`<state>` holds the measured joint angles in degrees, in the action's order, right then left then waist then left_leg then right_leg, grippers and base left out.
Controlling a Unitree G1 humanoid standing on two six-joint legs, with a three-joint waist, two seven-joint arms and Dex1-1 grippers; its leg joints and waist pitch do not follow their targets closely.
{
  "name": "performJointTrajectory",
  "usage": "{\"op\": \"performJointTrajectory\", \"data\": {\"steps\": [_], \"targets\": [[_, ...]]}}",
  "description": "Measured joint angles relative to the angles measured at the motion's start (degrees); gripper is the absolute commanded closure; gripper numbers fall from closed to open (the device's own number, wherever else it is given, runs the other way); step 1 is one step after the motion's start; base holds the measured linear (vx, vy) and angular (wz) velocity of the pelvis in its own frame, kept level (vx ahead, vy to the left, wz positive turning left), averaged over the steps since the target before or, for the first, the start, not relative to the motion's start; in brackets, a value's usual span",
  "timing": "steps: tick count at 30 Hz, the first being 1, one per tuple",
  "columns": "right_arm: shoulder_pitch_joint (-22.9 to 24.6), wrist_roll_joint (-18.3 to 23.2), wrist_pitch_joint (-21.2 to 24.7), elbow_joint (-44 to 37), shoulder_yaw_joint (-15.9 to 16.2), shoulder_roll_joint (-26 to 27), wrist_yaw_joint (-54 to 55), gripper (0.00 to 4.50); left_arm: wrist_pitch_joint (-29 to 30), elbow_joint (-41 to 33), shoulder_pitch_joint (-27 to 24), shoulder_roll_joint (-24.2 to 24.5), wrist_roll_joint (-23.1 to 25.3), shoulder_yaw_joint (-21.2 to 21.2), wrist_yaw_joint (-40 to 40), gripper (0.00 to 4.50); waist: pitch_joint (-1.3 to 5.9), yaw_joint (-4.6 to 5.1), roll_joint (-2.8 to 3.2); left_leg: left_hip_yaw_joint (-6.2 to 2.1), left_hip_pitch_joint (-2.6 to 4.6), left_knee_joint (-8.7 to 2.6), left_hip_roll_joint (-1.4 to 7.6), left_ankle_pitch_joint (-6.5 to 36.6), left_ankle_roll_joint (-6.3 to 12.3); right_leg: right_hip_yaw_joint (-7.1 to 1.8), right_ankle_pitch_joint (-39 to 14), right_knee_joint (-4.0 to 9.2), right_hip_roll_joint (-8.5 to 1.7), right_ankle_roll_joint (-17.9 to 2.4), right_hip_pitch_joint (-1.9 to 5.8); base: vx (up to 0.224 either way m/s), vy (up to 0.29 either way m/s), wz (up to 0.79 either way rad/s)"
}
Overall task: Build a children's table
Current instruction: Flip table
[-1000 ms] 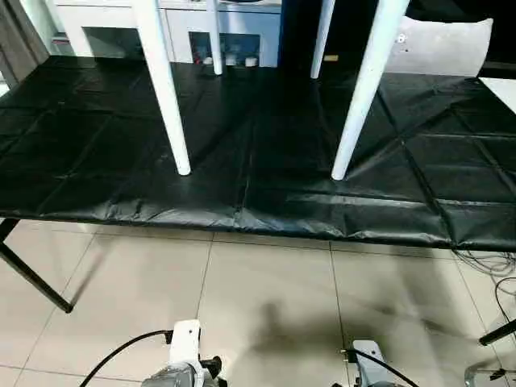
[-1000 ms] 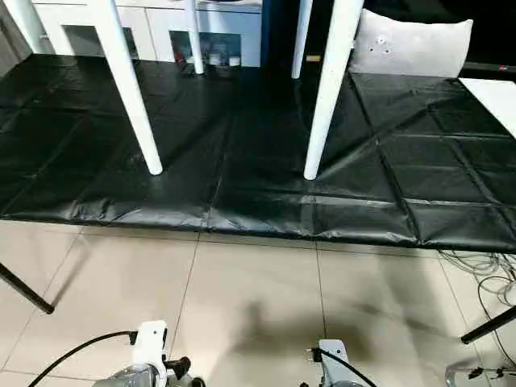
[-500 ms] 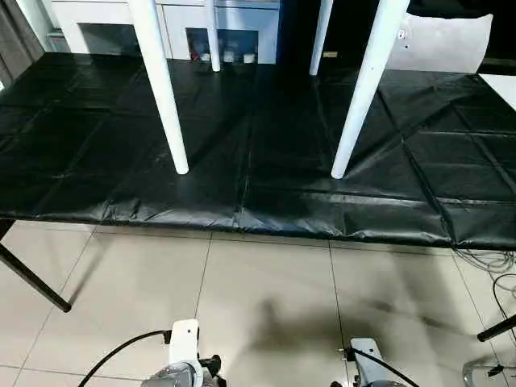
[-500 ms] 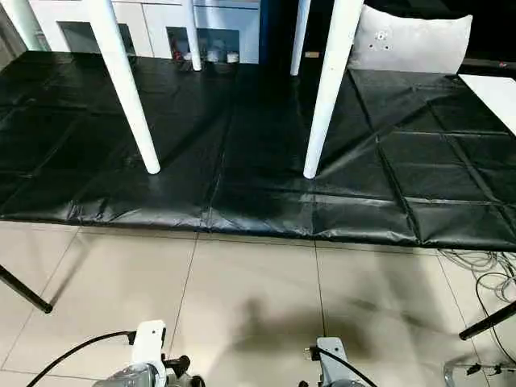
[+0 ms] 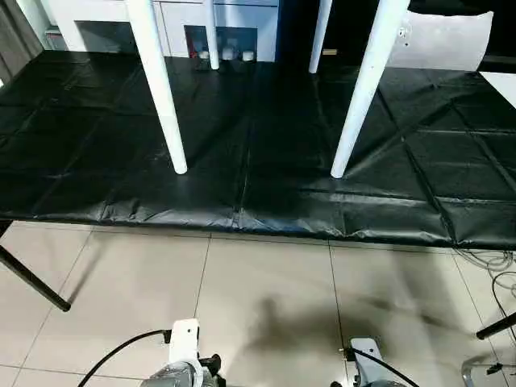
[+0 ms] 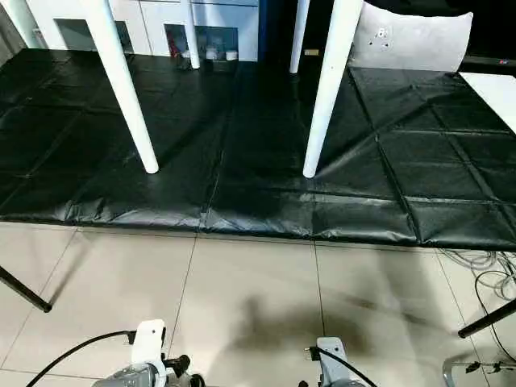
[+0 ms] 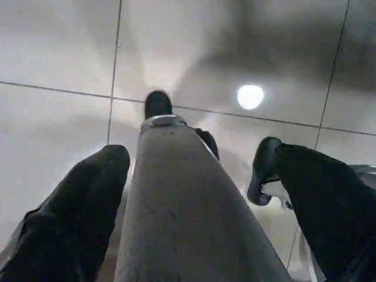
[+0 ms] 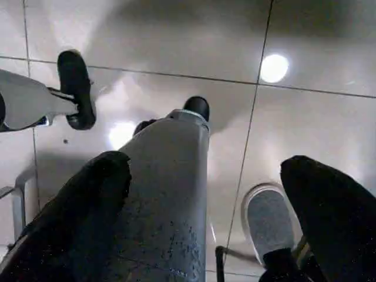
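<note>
Both claws, left claw [image 7: 188,194] and right claw [image 8: 205,205], hang wide and empty, unmoved; children's table [image 5: 355,105] stands assembled well ahead on surface [image 5: 266,201]—likely finished.

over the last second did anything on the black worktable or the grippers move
Nothing in the scene itself changed. The head views tilted slightly, so the whole picture slid a little; that is the camera, not the things. The children's table stands as before, its four white legs on the black-covered worktable. The left gripper and right gripper stay open, hanging over the tiled floor, holding nothing.
</note>
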<state>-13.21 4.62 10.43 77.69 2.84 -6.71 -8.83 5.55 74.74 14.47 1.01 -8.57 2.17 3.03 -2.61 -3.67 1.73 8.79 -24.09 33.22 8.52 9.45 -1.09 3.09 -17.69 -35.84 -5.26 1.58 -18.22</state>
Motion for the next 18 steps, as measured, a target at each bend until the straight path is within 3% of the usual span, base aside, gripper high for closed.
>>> {"op": "performJointTrajectory", "data": {"steps": [18], "targets": [[0.0,0.0,0.0,0.0,0.0,0.0,0.0,0.0,-0.1,0.0,0.0,0.0,0.0,0.0,0.0,0.09,-0.1,-0.02,-0.12,0.17,-0.01,-0.32,0.0,0.0,0.02,-0.08,0.0,0.44,0.0,0.0,-0.04,0.0,0.0,0.0]]}}
